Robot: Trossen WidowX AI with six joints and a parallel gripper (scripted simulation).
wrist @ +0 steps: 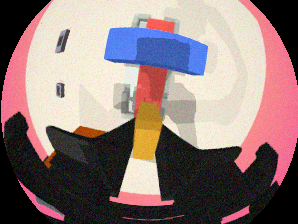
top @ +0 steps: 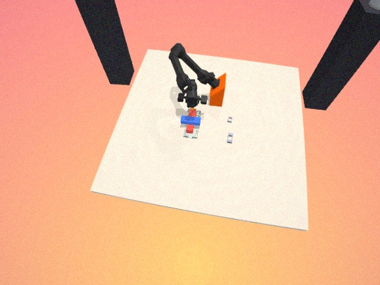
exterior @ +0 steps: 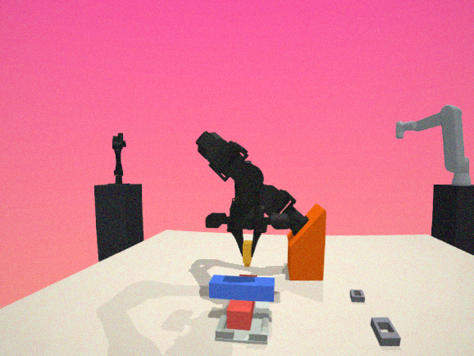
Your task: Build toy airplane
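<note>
The red fuselage (top: 189, 129) (exterior: 239, 316) (wrist: 152, 82) lies in the pale grey cradle (top: 195, 134) (exterior: 235, 338) (wrist: 131, 75) and looks level. The blue wing (top: 190, 121) (exterior: 242, 289) (wrist: 122, 46) lies across the top of the fuselage; its tab and socket are hidden. My gripper (top: 192, 106) (exterior: 247, 255) (wrist: 148, 123) is shut on the yellow tail fin (exterior: 247, 246) (wrist: 145, 142), which stands upright between the fingertips with its narrow end down. In the exterior view the fin hangs above and behind the wing, near the fuselage's tail end, with a gap below it. The tail socket is hidden.
An orange wedge block (top: 217, 98) (exterior: 307, 258) stands at the arm's lower end. A small grey holder (exterior: 357, 299) and a larger one (exterior: 389, 341) (top: 229, 142) lie to the cradle's right in the top and exterior views. Black pillars (top: 105, 43) (exterior: 119, 221) stand beyond the table.
</note>
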